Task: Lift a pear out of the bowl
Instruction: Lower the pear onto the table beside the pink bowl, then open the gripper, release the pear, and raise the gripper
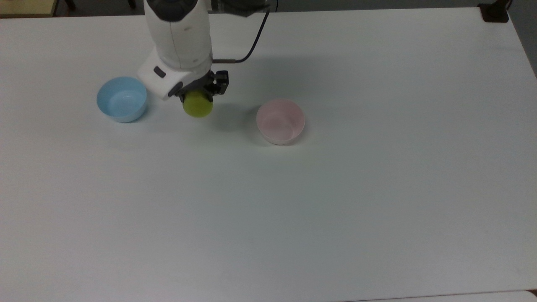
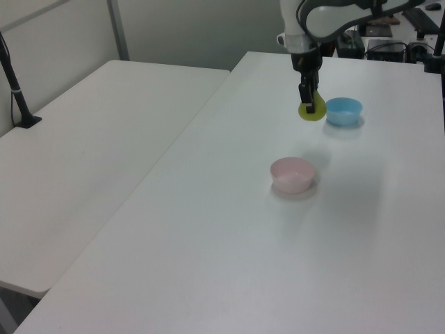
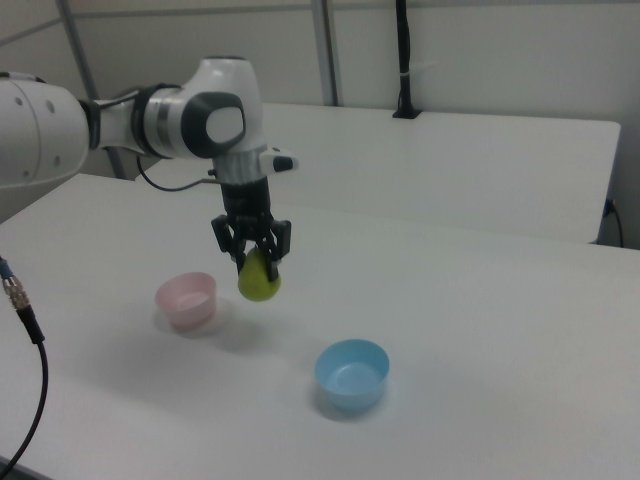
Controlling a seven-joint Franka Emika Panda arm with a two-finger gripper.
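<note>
The yellow-green pear hangs in the air, held by my gripper, which is shut on its upper part. In the right view the pear dangles below the gripper, well above the table, between the two bowls. The left view has the pear just left of the blue bowl, under the gripper. The pale pink bowl stands empty on the table, right of the pear in the top view; it appears as bowl and bowl elsewhere.
A light blue bowl stands empty at the top view's left, close to the arm; it is also the blue bowl and blue bowl. The white table spreads wide in front. A second table adjoins it.
</note>
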